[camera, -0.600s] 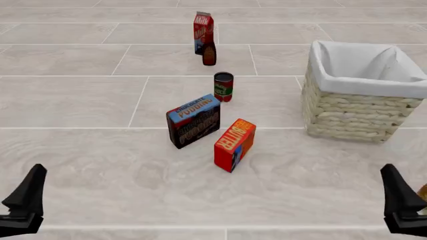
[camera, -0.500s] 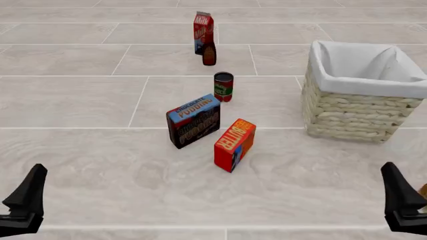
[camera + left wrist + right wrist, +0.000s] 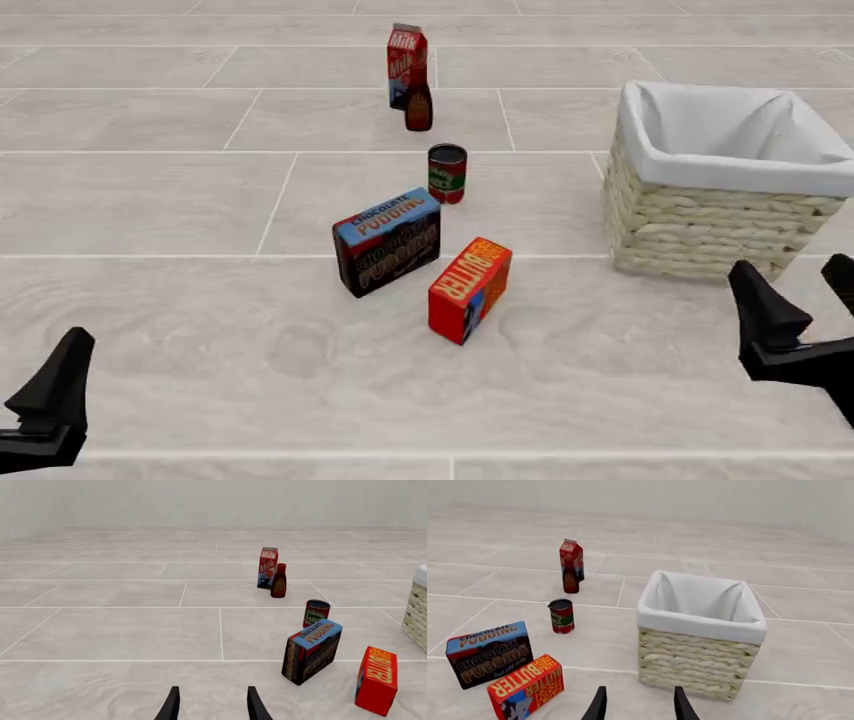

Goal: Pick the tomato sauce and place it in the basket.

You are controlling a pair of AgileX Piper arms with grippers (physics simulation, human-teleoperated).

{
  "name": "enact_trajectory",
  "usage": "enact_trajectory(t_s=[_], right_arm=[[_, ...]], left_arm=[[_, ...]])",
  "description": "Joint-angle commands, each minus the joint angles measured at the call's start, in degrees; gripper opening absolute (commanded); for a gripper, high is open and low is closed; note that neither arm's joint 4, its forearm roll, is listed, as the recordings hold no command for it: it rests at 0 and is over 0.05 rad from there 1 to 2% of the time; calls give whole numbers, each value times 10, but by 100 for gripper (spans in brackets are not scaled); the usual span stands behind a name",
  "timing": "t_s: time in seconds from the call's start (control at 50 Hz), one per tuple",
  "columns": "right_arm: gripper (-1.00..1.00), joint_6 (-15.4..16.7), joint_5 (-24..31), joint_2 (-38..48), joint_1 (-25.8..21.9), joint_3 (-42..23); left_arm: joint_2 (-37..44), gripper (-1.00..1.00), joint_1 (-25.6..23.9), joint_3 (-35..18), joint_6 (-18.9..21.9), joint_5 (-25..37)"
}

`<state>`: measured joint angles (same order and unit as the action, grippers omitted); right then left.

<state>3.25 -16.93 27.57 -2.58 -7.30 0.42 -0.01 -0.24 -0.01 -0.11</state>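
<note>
Basket (image 3: 707,225), only white lining inside

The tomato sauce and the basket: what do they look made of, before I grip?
The tomato sauce looks like a metal can: dark top, glossy red-and-green label wrap. The basket looks like cream woven wicker, its ribbed weave visible, with a white, seemingly cloth, lining folded over the rim.

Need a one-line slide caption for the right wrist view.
Open right gripper faces the cream wicker basket; small red-labelled tomato sauce can stands beyond the butter box.
</note>
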Motion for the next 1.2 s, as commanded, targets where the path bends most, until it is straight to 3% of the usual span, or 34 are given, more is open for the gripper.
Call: enact_trajectory(t_s=[0.02, 0.42, 0.76, 0.98, 1.2], right_arm=[[100, 13, -90, 155, -19, -41], [100, 41, -161, 375, -58, -147], [100, 52, -138, 480, -85, -253], [100, 63, -106, 543, -128, -322], [100, 66, -119, 601, -147, -365]], left_arm=[[0, 100, 0, 0, 0, 0], [0, 100, 0, 0, 0, 0], [0, 100, 0, 0, 0, 0], [0, 100, 0, 0, 0, 0], [0, 100, 0, 0, 0, 0]])
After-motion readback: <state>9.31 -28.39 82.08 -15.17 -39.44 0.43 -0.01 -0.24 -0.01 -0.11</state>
